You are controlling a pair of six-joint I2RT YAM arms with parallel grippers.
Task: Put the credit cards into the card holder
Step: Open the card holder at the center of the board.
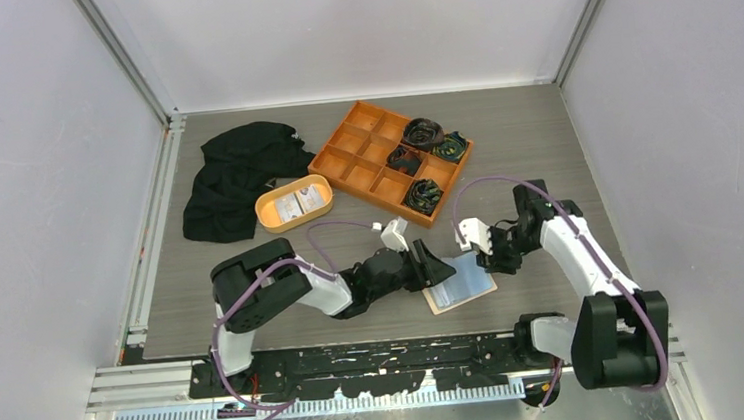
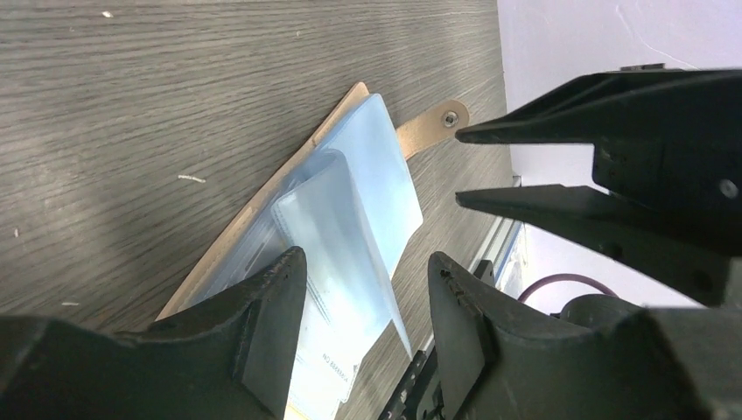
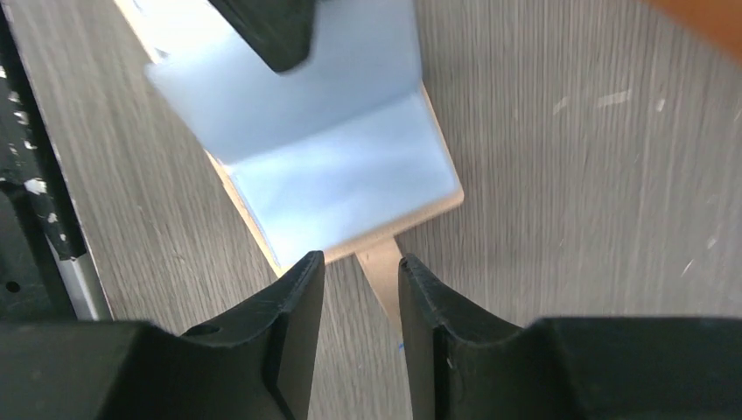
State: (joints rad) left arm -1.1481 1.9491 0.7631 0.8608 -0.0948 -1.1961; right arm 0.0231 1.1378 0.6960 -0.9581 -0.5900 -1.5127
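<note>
The card holder lies open on the table between the arms, tan outside with light-blue clear sleeves inside. One sleeve stands up between the spread fingers of my left gripper, which is open. A pale card with dark print shows under the sleeves. My right gripper hovers at the holder's edge, open a little, its fingers either side of the snap tab, which lies flat on the table. More credit cards lie in the oval orange dish.
The oval orange dish sits at the back left of the holder. A large orange divided tray with coiled cables stands behind it, and a black cloth lies at the far left. The table's near rail runs just below the holder.
</note>
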